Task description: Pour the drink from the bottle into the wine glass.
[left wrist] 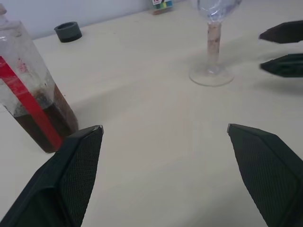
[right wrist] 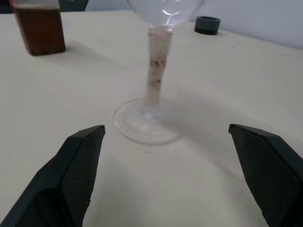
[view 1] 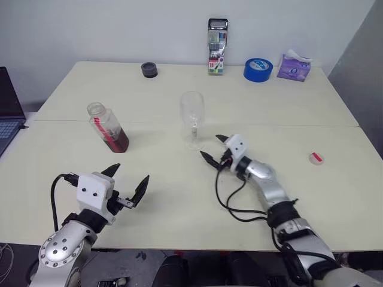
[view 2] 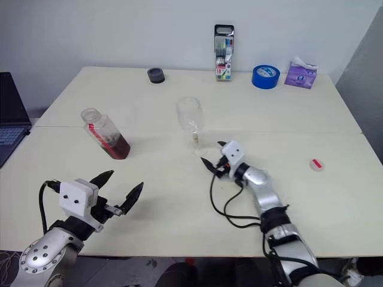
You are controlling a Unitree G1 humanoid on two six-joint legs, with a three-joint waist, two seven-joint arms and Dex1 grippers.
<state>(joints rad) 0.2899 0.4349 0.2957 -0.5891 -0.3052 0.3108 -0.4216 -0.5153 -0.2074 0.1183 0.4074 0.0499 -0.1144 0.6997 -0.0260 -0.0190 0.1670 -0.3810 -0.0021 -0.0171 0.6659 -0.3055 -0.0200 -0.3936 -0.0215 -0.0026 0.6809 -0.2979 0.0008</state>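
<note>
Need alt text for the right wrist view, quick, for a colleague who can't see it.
A clear wine glass stands upright on the cream table, its foot just ahead of the right gripper, whose jaws are open and empty. Beyond it stand the bottle, holding dark red-brown drink, and a small dark ring.

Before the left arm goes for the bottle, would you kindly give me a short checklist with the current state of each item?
1. Left tool open and empty: ok, both black fingers spread wide.
2. Bottle uncapped: ok, its mouth is open; the red-and-white cap lies apart on the table's right side.
3. Drink in the bottle: ok, a dark layer sits at its base.
4. Wine glass upright and free: ok, standing on its foot, bowl looks empty.
5. Right tool clear of the glass: ok, open, beside the foot, not touching.
6. Path from left tool to bottle: ok, bare tabletop between them.
</note>
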